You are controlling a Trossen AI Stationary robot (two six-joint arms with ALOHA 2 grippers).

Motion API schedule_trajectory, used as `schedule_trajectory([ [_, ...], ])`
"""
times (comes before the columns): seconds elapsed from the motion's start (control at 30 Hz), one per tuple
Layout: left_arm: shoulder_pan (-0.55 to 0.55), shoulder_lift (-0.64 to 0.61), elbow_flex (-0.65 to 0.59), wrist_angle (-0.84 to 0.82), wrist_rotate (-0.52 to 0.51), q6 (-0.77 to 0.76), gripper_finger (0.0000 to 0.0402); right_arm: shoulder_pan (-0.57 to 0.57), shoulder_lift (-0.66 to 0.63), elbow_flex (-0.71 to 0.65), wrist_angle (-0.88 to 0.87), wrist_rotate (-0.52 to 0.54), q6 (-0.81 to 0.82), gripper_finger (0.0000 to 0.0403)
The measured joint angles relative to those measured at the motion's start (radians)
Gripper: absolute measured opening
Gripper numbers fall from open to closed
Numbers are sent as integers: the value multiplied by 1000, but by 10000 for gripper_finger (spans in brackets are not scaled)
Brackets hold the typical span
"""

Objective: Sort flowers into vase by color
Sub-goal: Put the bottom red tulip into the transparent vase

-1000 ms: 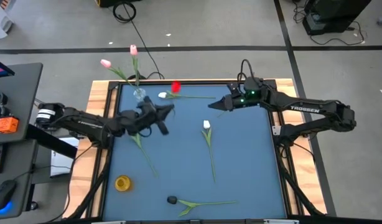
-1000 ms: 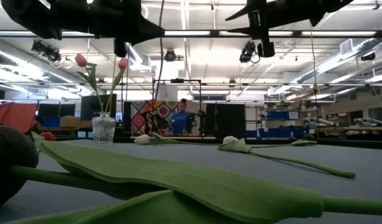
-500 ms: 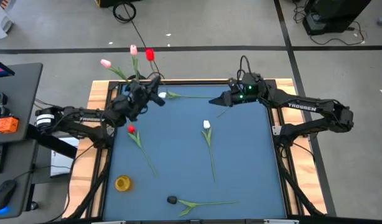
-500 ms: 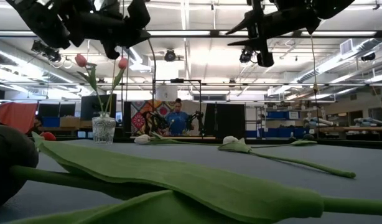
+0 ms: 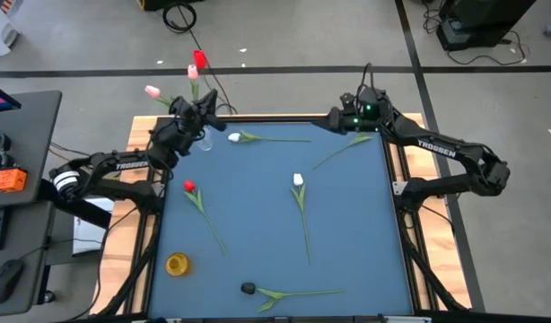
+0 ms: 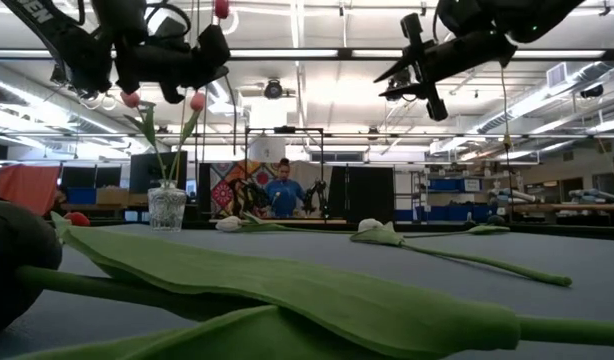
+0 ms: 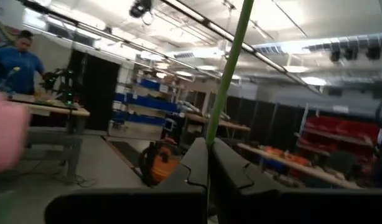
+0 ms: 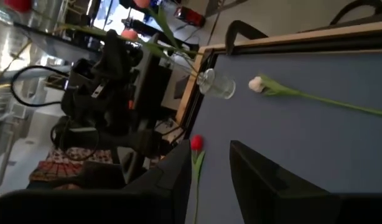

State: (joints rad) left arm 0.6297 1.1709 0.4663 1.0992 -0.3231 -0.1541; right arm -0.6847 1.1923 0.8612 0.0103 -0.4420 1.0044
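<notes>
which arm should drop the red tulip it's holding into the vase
Left. Its claw is shut on the red tulip and sits right by the glass vase at the mat's far left corner. The right claw is empty at the far right edge.

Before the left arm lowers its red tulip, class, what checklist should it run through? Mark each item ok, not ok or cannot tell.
1. Left claw shut on the red tulip stem: ok.
2. Stem end lined up over the vase mouth: cannot tell.
3. Vase standing upright: ok.
4. Colour match: not ok, it seems; the vase holds two pink tulips.
5. Right claw open, empty and away from the vase: ok.
</notes>
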Motion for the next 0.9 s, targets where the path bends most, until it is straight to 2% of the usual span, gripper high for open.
schedule_trajectory([
  [0.17,15,0,-65,112,-10,-12,8,-64,0,0,2,-91,-27,119],
  [0.37,-35,0,-98,133,-125,73,6,-131,0,0,2,-223,-54,119],
  [0.47,-11,1,-98,169,-200,95,6,-153,0,0,-5,-276,-64,119],
  [0.53,16,-1,-98,178,-211,89,6,-165,0,0,-10,-304,-67,119],
  [0.8,27,-21,-98,137,-258,-15,6,-188,0,0,-29,-308,-87,119],
  [0.9,28,-71,-98,29,-264,-55,6,-187,0,0,-30,-293,-69,119],
])
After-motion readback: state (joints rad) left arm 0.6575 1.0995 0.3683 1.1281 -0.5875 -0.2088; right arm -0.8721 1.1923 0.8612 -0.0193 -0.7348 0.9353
